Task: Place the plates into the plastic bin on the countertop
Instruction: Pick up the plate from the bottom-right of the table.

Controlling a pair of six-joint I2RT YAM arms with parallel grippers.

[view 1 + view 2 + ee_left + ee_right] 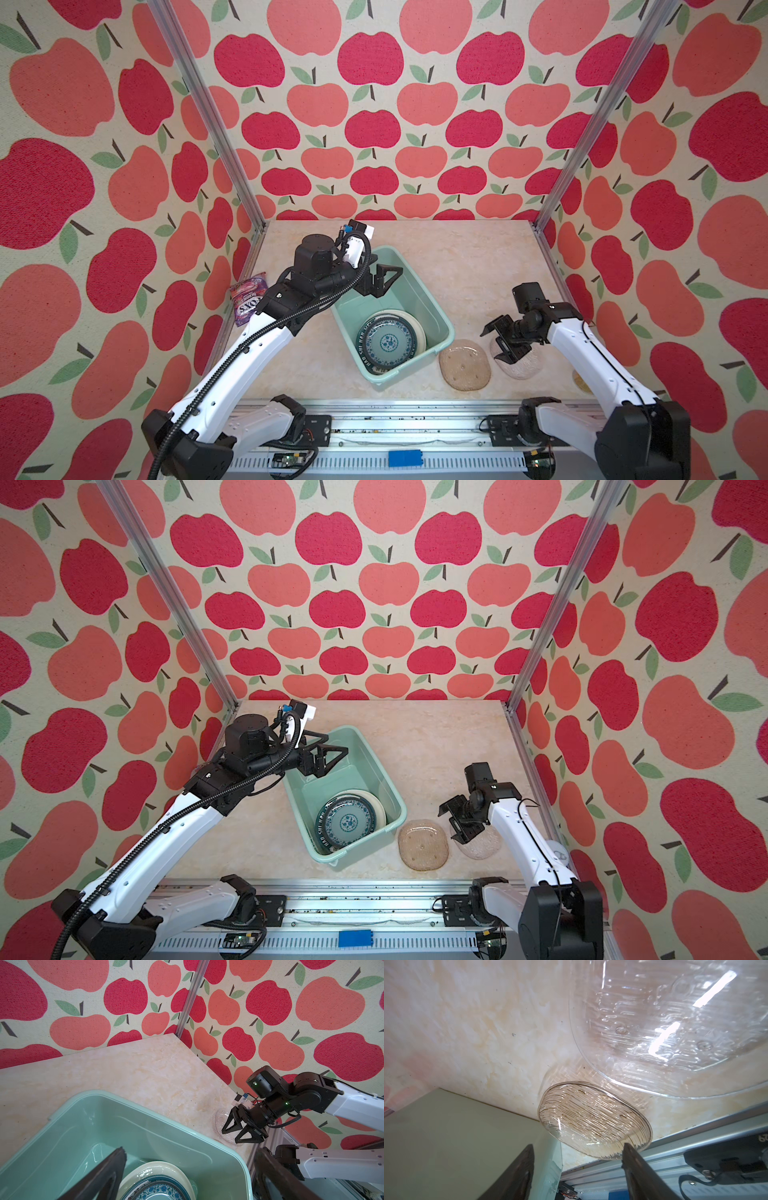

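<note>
In both top views the bin (pixel 415 307) sits mid-countertop (pixel 457 257) with a stack of plates inside, the blue-patterned plate (pixel 388 343) on top. Your left gripper (pixel 388 284) hangs over the bin's far end, spread wide and empty. Two plates lie outside. The tan plate (pixel 465 364) is just beside the bin's near corner, and the glass plate (pixel 519 368) lies next to it, under your right gripper (pixel 490 345).

From the left wrist, you see the right gripper's jaws parted above the glass plate's rim, pinching nothing. You cannot tell from here whether a tip touches the glass.

From the right wrist, both fingers (pixel 645 1176) stand apart with only air between them. The tan plate and the glass plate lie flat on the countertop, their edges near each other.

Judge the glass plate as stiff, light, slick and brittle. It lies flat with a thin raised rim, so take it at the rim, one finger over the lip and one under it. Squeeze gently and lift it level. Expect it to slide before it lifts. Set it down softly on the stack, because glass against glazed plates can chip.
</note>
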